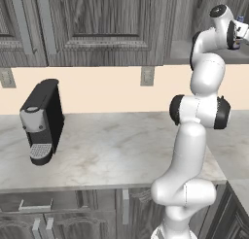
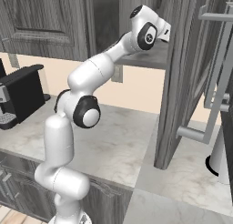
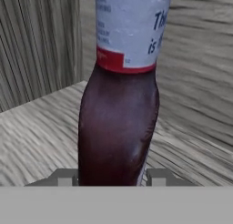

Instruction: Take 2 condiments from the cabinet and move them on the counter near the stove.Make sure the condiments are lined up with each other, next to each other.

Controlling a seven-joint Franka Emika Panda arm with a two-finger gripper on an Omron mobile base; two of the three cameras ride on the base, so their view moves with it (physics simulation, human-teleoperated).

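Black coffee machine (image 1: 43, 120): stands at the left on the counter (image 1: 121, 150), against the cream wall.
Counter: pale marbled stone, bare between the machine and the arm.
Arm: white, rises from the lower right of the left base view and reaches up into the open cabinet (image 2: 150, 59).
Gripper (image 3: 111, 175): jaws drawn in narrow, one fingertip on either side of the bottle's base; contact appears made but cannot be confirmed.
Bottle (image 3: 119, 123): dark purple-brown, pale label with a red band, upright on the cabinet's grey shelf, directly ahead of the hand.
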